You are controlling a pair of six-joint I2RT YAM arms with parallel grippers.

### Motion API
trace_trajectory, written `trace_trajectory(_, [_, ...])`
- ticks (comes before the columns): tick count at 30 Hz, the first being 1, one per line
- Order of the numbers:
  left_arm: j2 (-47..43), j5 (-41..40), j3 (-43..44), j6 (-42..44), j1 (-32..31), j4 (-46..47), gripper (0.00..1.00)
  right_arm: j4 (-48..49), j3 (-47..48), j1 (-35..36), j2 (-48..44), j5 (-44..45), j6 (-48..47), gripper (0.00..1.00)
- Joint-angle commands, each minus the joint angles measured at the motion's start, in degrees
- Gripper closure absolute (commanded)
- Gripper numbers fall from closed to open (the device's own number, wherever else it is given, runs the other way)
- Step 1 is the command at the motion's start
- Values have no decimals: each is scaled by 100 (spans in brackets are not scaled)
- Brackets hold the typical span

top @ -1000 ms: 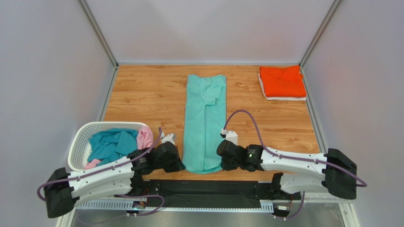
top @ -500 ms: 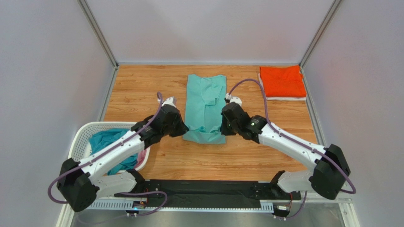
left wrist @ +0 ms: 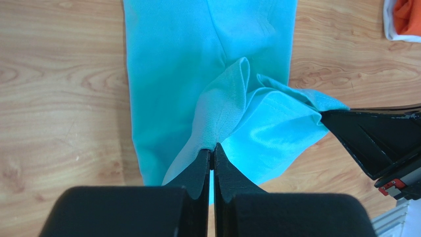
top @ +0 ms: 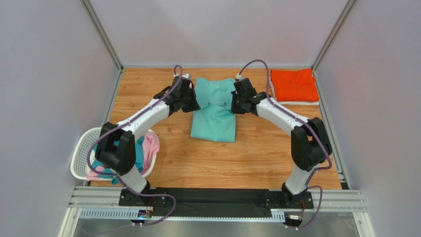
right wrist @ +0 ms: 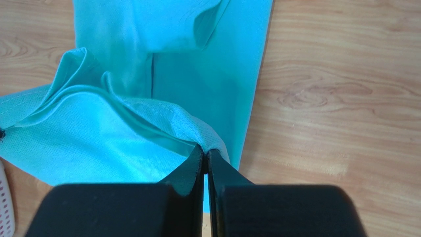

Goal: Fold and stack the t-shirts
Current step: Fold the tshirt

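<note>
The mint-teal t-shirt [top: 213, 111] lies lengthwise in the middle of the wooden table, its near end lifted and carried over its far half. My left gripper [top: 193, 103] is shut on the shirt's left hem corner [left wrist: 217, 128]. My right gripper [top: 233, 104] is shut on the right hem corner [right wrist: 197, 131]. Both hold the cloth a little above the shirt's upper half. A folded bright orange t-shirt [top: 293, 85] lies on a folded white t-shirt [top: 296, 102] at the far right. Darker teal-blue [top: 139, 154] and pink [top: 150, 146] t-shirts lie in the basket.
A white plastic laundry basket [top: 81, 157] stands at the near left, partly hidden behind my left arm. Grey walls close off the table on the left, far and right sides. Bare wood lies near of the mint-teal shirt.
Both grippers have carried the shirt's near hem away from the front edge toward the far end, doubling the shirt over itself. Both arms are now stretched far out.
</note>
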Motion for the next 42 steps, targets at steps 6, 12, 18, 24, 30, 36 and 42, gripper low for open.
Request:
trace_trajectory(6, [1237, 529, 1006, 602, 397, 99, 100, 230, 873, -310, 1030, -536, -317, 100])
trace_trajectory(12, [1958, 1109, 1376, 848, 643, 152, 100, 239, 1190, -451, 1558, -553, -334, 99])
trace_trajectory(18, [2214, 970, 1456, 918, 670, 117, 87, 283, 1357, -530, 1892, -702, -396, 94])
trace_trajectory(24, [1943, 855, 1552, 901, 687, -94, 16, 108, 1629, -539, 1893, -843, -440, 47])
trace_trajectory(30, [987, 846, 1159, 778, 679, -182, 0, -86, 1463, -522, 1165, -887, -387, 0])
trace_trajectory(36, [-357, 785, 95, 585, 679, -147, 0, -51, 534, -320, 22, -799, -220, 0])
trace_trajectory(42, [-1851, 872, -1381, 295, 661, -59, 0, 151, -768, -74, -1382, -738, 157, 0])
